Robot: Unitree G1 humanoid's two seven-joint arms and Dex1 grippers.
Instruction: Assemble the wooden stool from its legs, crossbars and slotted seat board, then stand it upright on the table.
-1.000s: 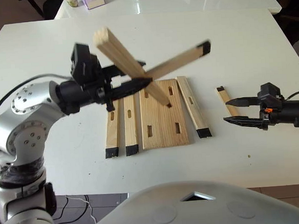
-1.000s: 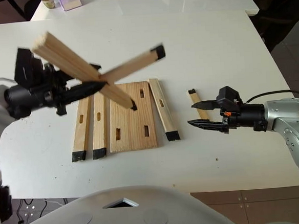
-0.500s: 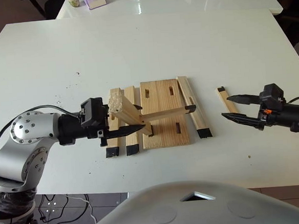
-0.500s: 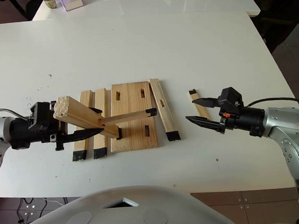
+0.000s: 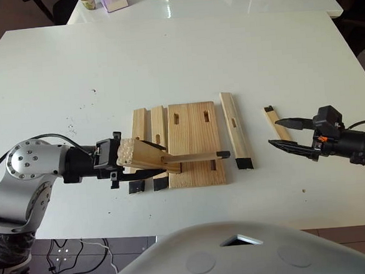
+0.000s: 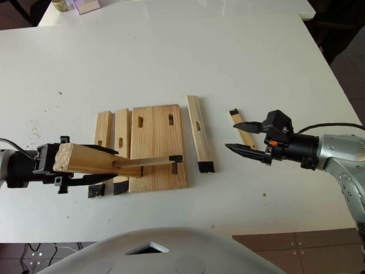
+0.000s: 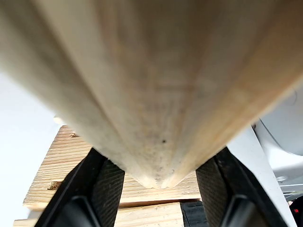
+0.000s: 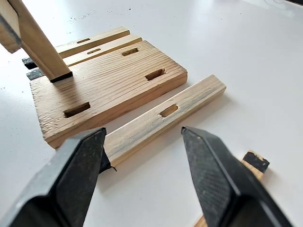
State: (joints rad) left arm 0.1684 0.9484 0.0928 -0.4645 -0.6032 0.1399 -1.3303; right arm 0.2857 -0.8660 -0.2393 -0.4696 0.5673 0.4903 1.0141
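**Left eye view: joined piece meets the seat board**

Left hand (image 5: pixel 142 172) is clamped on the leg-and-crossbar piece (image 5: pixel 147 157), with its black tip at the seat board's near-left slot. I'd guess the tip is already in the slot and letting go comes next; the other three look unfilled. Right hand (image 5: pixel 275 133) hangs spread apart beside the short crossbar (image 5: pixel 271 114) on the worktop (image 5: pixel 165 63).

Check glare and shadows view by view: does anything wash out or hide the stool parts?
Left eye view: bright glare on the far table, none on the work table, where shadows are soft. Left wrist view: the held leg sits close against the lens, its underside shaded. Right wrist view: mild sheen on the work table, seat board slots plainly visible.
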